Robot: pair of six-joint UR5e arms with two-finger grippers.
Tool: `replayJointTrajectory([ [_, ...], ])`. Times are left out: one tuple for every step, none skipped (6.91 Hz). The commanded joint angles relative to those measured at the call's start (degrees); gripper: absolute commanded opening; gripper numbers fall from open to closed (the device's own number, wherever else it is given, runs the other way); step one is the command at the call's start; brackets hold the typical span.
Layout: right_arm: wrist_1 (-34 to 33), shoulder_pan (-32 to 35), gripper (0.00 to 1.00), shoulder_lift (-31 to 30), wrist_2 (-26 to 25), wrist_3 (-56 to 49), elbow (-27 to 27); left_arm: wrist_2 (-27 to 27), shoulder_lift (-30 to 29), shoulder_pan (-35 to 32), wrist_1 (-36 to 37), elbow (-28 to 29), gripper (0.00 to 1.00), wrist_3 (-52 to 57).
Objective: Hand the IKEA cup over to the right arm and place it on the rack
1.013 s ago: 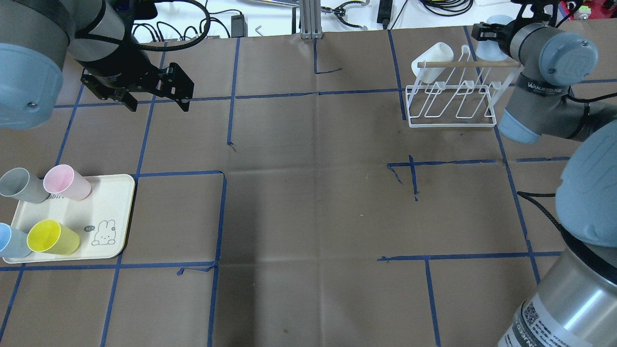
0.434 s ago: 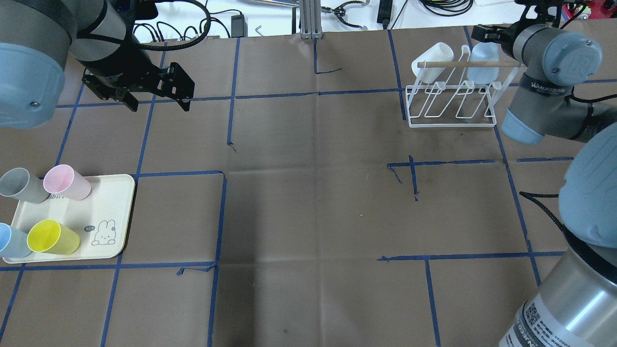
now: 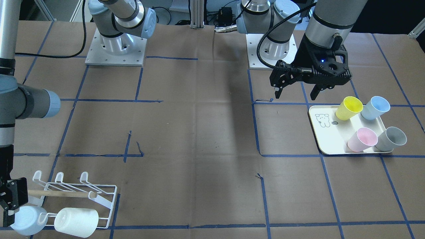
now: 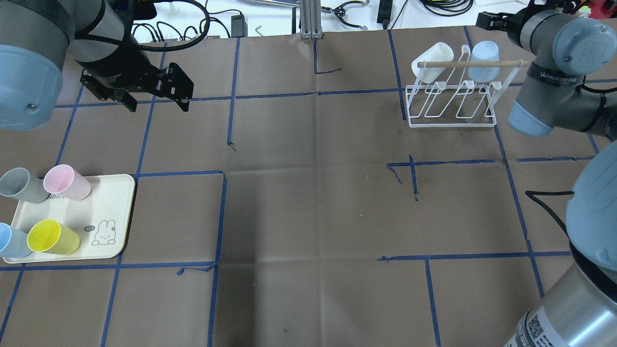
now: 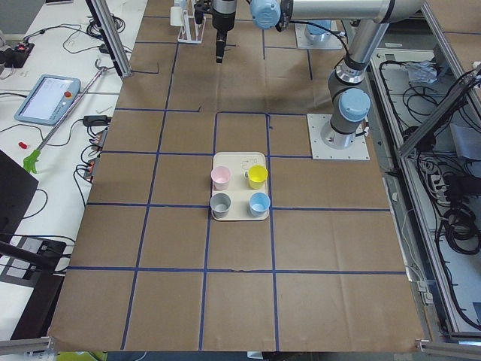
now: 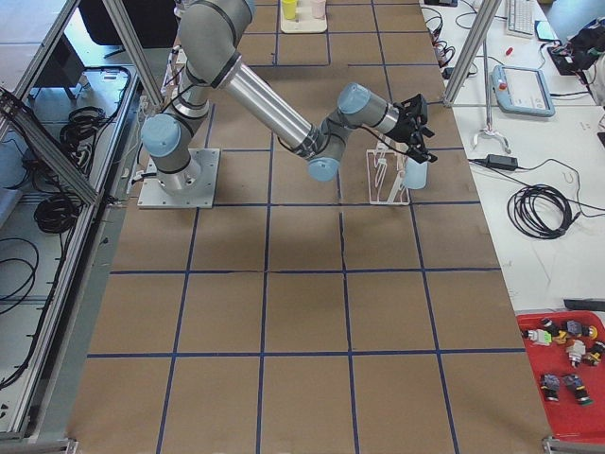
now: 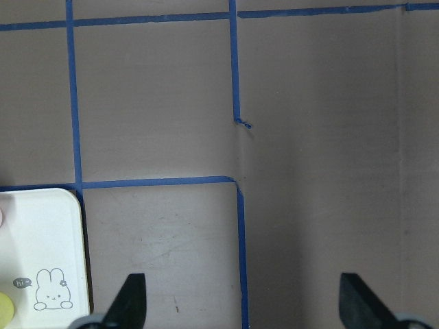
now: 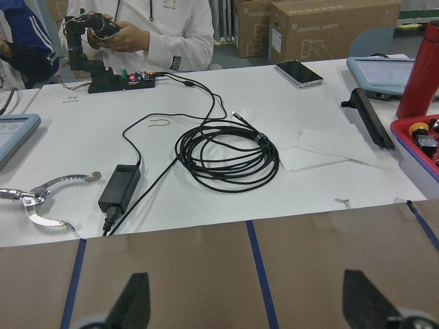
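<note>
Right tool (image 8: 243, 282) splayed — cup (image 4: 483, 55) on wire rack (image 4: 453, 63).

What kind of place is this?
Probably a robotics lab workcell: a left arm and right arm bolted to a table gridded with blue tape, a teach pendant beside it, and a cable coil nearby.
</note>
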Motion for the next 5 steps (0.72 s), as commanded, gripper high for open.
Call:
replayJointTrajectory([
  [10.7, 0.4, 1.0, -5.6, -0.1, 0.0, 0.0, 0.0, 0.0, 0.1, -0.1, 0.0, 1.0, 0.0],
  [18.3, 0.6, 1.0, -9.5, 0.0, 0.0, -0.1, 0.0, 0.0, 0.1, -0.1, 0.0, 1.0, 0.0],
  [27.3, 2.3, 1.0, -12.8, -0.2, 0.0, -0.5, 0.1, -0.1, 0.1, 0.0, 0.0, 1.0, 0.0],
  [36.1, 4.7, 1.0, -15.2, -1.9, 0.1, -1.7, 0.1, -0.2, 0.1, 0.0, 0.0, 1.0, 0.0],
  [47.4, 7.6, 1.0, -16.7, -4.4, 0.3, -4.5, 0.1, -0.1, 0.1, -0.1, 0.0, 1.0, 0.0],
])
